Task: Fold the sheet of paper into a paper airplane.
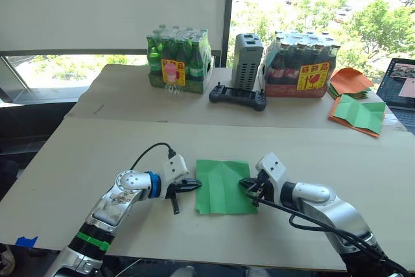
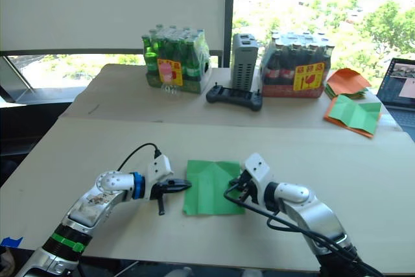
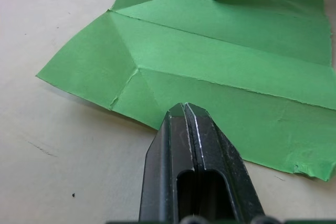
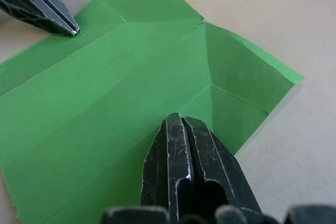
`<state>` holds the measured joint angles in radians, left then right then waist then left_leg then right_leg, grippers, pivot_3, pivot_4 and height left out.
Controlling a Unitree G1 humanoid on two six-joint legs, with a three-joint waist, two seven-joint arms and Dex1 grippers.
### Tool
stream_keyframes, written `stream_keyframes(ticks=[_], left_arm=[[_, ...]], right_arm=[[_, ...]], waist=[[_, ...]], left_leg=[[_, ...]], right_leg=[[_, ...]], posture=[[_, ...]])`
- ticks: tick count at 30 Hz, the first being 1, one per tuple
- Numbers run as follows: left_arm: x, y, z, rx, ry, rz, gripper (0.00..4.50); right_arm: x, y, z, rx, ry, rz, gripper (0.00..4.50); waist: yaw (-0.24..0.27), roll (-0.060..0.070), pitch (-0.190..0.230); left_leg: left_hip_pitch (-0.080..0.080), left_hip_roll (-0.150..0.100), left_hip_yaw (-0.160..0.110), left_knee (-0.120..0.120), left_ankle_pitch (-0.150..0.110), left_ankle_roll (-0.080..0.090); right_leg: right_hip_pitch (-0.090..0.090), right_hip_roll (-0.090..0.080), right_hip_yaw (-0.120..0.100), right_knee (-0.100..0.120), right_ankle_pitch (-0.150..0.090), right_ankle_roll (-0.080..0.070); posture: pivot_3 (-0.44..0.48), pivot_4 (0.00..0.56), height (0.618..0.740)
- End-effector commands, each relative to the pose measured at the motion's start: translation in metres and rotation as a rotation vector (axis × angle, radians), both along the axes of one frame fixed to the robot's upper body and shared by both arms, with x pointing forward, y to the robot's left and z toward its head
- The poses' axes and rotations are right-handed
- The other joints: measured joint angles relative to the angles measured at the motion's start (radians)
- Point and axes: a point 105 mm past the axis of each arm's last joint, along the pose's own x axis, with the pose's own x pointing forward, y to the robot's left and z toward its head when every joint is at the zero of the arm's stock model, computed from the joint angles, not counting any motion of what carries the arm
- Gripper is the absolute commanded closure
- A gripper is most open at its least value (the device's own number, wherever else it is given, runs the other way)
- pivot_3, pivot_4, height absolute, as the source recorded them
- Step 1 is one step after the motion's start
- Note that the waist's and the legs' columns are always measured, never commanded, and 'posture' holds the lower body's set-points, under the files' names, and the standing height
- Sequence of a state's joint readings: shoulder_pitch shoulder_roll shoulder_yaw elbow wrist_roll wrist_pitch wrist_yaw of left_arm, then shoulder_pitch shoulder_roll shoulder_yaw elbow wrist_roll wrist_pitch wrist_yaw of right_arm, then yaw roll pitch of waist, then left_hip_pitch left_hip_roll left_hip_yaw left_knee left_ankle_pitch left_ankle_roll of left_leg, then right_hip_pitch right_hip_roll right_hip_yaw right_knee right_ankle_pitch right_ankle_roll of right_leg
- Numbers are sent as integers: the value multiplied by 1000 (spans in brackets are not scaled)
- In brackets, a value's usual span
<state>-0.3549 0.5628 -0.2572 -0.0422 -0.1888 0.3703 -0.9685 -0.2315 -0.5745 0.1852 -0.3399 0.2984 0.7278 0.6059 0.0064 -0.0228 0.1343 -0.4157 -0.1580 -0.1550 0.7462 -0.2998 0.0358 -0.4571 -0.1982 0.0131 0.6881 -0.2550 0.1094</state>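
The sheet of paper (image 1: 222,186), bright green and creased with a centre line and diagonal corner creases, lies flat on the near table between my two grippers. My left gripper (image 1: 197,185) is shut, and its tips (image 3: 184,106) rest at the sheet's left edge. From the other side my right gripper (image 1: 244,184) is shut too, with its tips (image 4: 181,116) on the sheet's right edge. Neither gripper holds the paper off the table. The paper airplane is out of view.
On the far table stand a pack of green bottles (image 1: 179,60), a grey device (image 1: 247,61), a black controller (image 1: 238,96) and a pack of dark bottles (image 1: 300,64). Orange sheets (image 1: 350,80), an orange-edged green sheet (image 1: 356,114) and a laptop (image 1: 402,85) are at far right.
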Motion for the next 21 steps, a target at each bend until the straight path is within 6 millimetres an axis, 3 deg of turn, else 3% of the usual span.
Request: stream_keyframes(ticks=[1, 6, 12, 16, 21], left_arm=[[-1, 1, -2, 21, -12, -8, 4500], [1, 0, 1, 16, -23, -7, 4500], [-4, -1, 31, -60, -72, -14, 4500], [-13, -2, 48, -117, -70, -26, 4500], [-15, -1, 46, -107, -65, -20, 4500]], right_arm=[[0, -5, -10, -27, 33, -27, 4457], [1, -3, -3, 8, 13, -28, 4457], [14, -6, 35, 145, -73, -89, 4457], [19, -17, 40, 165, -58, -142, 3282], [26, -20, 33, 185, -11, -191, 1684]], waist=[[0, 0, 0], [0, 0, 0], [-1, 0, 0], [-1, 0, 0], [-1, 0, 0]], left_leg=[[0, 0, 0, 0, 0, 0], [0, 0, 0, 0, 0, 0], [0, 0, 0, 0, 0, 0], [0, 0, 0, 0, 0, 0], [0, 0, 0, 0, 0, 0]], right_leg=[[0, 0, 0, 0, 0, 0], [0, 0, 0, 0, 0, 0], [-1, 0, 0, 1, 0, 0], [-1, 0, 0, 1, 0, 0], [-1, 0, 0, 1, 0, 0]], posture=[[0, 150, 675], [0, 150, 675], [0, 150, 675], [0, 150, 675], [0, 150, 675]])
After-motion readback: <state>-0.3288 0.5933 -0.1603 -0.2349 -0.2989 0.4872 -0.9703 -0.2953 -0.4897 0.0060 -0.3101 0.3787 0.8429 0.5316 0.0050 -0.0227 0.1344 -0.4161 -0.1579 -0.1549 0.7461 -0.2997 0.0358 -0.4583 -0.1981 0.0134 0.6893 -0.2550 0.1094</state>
